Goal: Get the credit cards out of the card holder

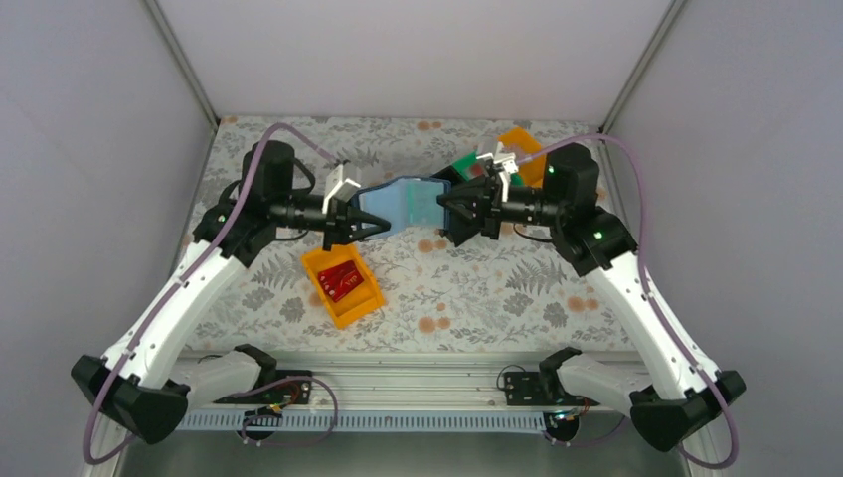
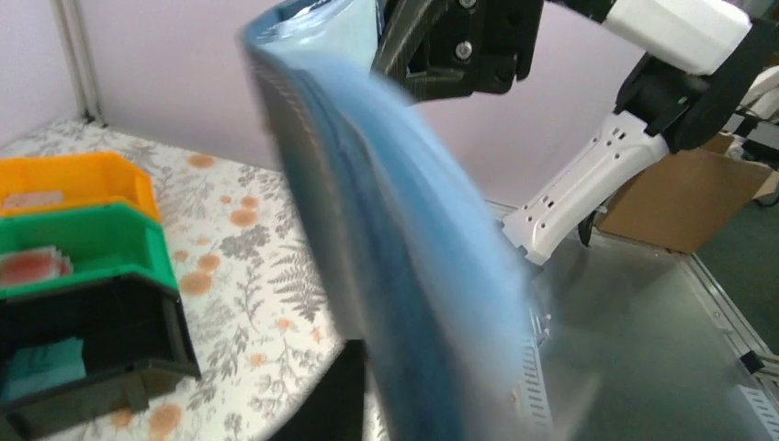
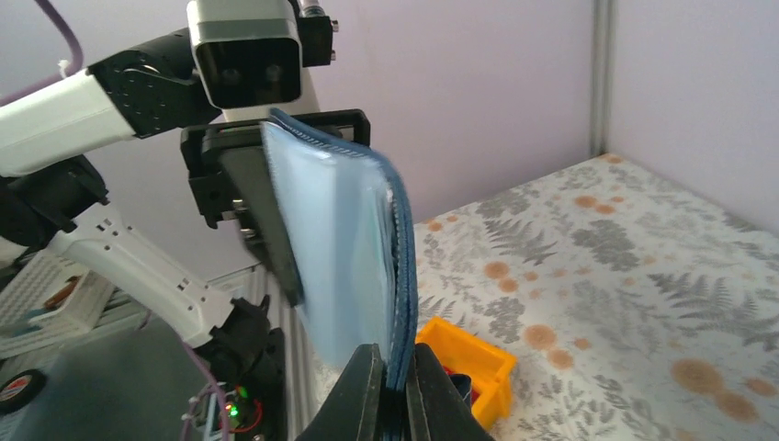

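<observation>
Navy folding card holder (image 1: 408, 204) is held off the counter, its 3 o'clock edge pinched by the right gripper (image 3: 393, 390). Left gripper (image 1: 376, 227) closure at 9 o'clock cannot be told. Red plastic cards (image 1: 340, 281) are already in the orange plastic bin (image 1: 348, 316) at 7 o'clock. Remaining sleeve contents are unclear.

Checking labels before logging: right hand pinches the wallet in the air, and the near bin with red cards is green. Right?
No: the near bin with the red cards is orange, not green, as the top view shows. The right hand does pinch the wallet in the air.
</observation>
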You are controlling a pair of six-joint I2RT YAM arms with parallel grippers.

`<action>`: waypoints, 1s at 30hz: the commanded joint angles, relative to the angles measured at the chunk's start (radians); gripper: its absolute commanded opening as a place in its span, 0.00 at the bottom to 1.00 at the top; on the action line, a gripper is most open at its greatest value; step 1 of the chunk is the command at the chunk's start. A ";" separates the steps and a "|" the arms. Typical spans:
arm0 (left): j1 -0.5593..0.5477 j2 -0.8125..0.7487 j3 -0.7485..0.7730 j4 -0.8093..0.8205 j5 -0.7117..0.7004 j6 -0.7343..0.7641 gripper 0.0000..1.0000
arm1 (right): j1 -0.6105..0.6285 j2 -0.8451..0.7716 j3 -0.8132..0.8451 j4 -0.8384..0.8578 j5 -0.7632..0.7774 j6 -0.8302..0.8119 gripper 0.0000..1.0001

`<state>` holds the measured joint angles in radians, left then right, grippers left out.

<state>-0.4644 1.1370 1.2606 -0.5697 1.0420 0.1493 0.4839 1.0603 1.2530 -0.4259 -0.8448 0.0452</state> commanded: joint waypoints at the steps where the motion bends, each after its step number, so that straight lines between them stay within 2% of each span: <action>1: 0.030 -0.092 -0.130 0.112 0.013 -0.112 0.03 | 0.005 0.067 0.002 0.069 -0.117 -0.025 0.04; 5: 0.069 -0.175 -0.237 0.183 -0.019 -0.166 0.02 | 0.014 0.118 0.033 0.065 -0.193 -0.046 0.05; 7: 0.092 -0.217 -0.286 0.204 -0.036 -0.174 0.02 | 0.024 0.133 0.044 0.055 -0.213 -0.061 0.11; 8: 0.102 -0.237 -0.310 0.217 -0.037 -0.177 0.02 | 0.029 0.139 0.046 0.057 -0.210 -0.063 0.19; 10: 0.114 -0.273 -0.355 0.243 -0.038 -0.181 0.02 | 0.038 0.146 0.040 0.074 -0.193 -0.053 0.51; 11: 0.116 -0.287 -0.373 0.250 -0.038 -0.178 0.02 | 0.043 0.152 0.036 0.080 -0.173 -0.048 0.63; 14: 0.117 -0.309 -0.399 0.229 -0.047 -0.134 0.02 | 0.064 0.176 0.025 0.078 -0.063 -0.057 0.80; 16: 0.117 -0.313 -0.409 0.216 -0.059 -0.109 0.02 | 0.078 0.187 0.013 0.081 0.009 -0.065 0.86; 18: 0.113 -0.316 -0.422 0.216 -0.069 -0.099 0.02 | 0.104 0.186 -0.002 0.090 0.057 -0.082 0.96; 21: 0.109 -0.332 -0.449 0.246 -0.064 -0.088 0.02 | 0.156 0.158 -0.041 0.127 0.158 -0.114 0.97; 26: 0.107 -0.394 -0.529 0.343 -0.025 -0.054 0.02 | 0.158 0.070 -0.101 0.080 0.138 -0.286 0.96; 30: 0.103 -0.429 -0.589 0.431 -0.002 -0.036 0.02 | 0.139 0.007 -0.135 0.060 0.197 -0.302 0.96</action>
<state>-0.3561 0.7437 0.7101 -0.2840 0.9859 0.0631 0.6331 1.1465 1.1442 -0.3576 -0.7162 -0.1726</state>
